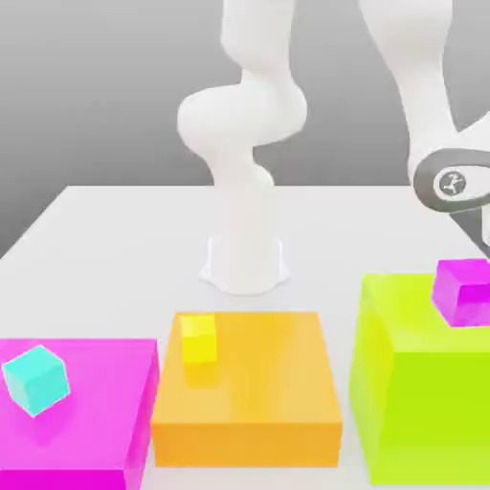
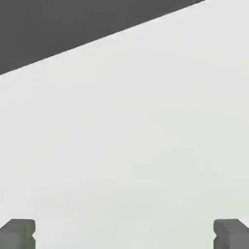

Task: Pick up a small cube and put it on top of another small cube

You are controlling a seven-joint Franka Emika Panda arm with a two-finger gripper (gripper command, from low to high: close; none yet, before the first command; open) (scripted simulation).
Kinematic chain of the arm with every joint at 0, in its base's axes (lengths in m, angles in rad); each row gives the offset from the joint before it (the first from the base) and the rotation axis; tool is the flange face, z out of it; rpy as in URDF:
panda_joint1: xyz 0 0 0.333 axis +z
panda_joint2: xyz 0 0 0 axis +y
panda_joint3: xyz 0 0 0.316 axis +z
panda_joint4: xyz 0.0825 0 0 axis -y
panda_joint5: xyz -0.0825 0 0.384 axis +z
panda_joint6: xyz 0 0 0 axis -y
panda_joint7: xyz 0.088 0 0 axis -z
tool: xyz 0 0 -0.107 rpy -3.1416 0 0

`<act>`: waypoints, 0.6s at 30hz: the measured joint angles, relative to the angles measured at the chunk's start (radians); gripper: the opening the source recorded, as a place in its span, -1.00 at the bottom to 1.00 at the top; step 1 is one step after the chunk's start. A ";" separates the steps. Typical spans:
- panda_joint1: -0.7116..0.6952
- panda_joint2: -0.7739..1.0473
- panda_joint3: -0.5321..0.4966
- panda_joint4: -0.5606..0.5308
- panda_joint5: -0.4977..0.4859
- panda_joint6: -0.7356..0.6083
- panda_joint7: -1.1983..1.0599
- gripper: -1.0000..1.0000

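White and smooth, the arm (image 1: pixel 251 134) is seen in the exterior view rising from a round base (image 1: pixel 245 260) at the back of the pale table (image 1: pixel 105 239), coiling upward out of the picture and coming down again on the exterior view's right, where its wrist (image 1: pixel 450 182), marked by a dark ring, is bent over the lime block (image 1: pixel 421 383). The small cube (image 1: pixel 463 290), glossy and purple-magenta, is set on top of that tall lime block, near its far right part, just below the wrist. At the middle a lower orange block (image 1: pixel 249 388) is placed, with a small yellow cube (image 1: pixel 199 339) resting on its top near the left rear corner. On the exterior view's left a magenta block (image 1: pixel 86 421) carries a small cyan cube (image 1: pixel 36 379), turned at an angle. All blocks are plain, sharp-edged and shiny, and stand side by side with narrow gaps between them. In the hand view the gripper (image 2: pixel 124 233) is shown with its two dark grey fingertips (image 2: pixel 18 233) spread wide apart, nothing being held between them; beyond them the bare pale table surface (image 2: pixel 146 146) is seen, ending at a slanted edge against a dark background.
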 joint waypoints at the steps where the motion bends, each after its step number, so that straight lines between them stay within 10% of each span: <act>1: 0.005 0.000 0.006 -0.013 0.022 -0.002 0.030 0.00; 14: -0.008 -0.128 0.087 -0.147 0.385 -0.118 0.394 0.00; 18: 0.034 -0.044 0.029 -0.136 0.324 -0.055 0.503 0.00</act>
